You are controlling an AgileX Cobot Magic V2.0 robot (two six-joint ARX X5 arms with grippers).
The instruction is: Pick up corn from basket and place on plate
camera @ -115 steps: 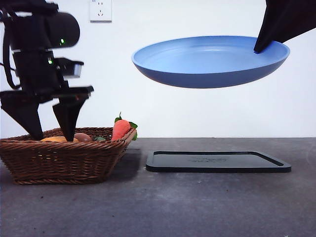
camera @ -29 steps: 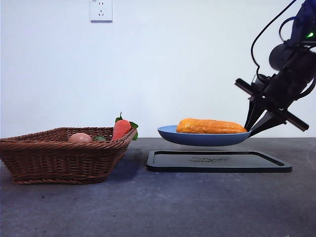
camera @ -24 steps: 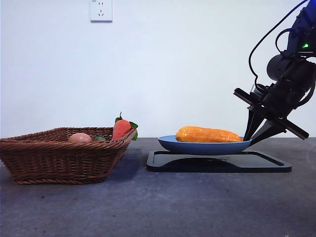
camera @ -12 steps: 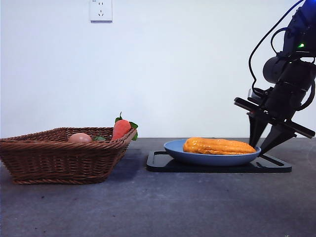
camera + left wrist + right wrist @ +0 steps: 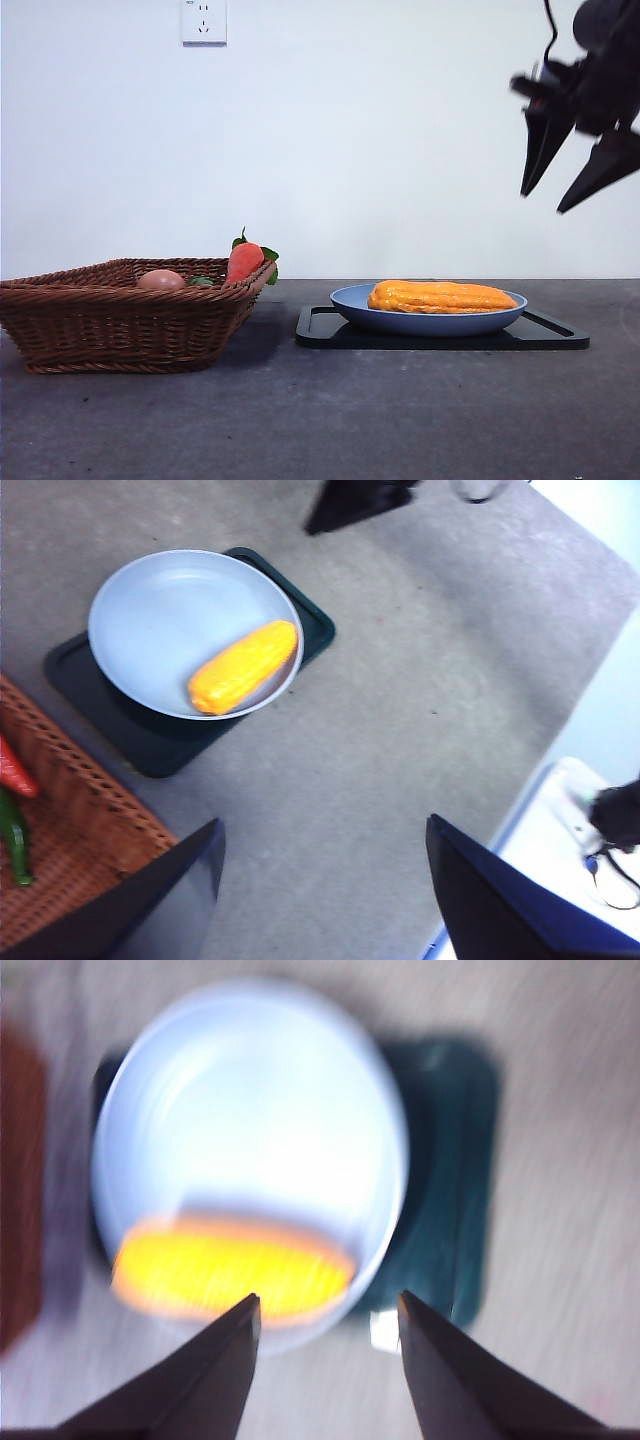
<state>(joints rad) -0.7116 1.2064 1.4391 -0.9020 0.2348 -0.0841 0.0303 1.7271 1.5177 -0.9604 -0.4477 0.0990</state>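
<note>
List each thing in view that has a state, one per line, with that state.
corn: lying on its side in the plate, ungripped
plate: resting on the black tray, holding the corn
black tray: flat on the table under the plate
basket: upright on the table, holding a carrot and an egg
carrot: leaning on the basket's rim
right gripper: open, raised above the plate's side
left gripper: open, high above the table

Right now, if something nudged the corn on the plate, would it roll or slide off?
The corn is a long rounded cob lying on its side, so it would probably roll a little. The blue plate has a raised rim that should likely stop it. Its ridged kernel rows suggest it is not especially slippery, though its weight cannot be judged.
</note>
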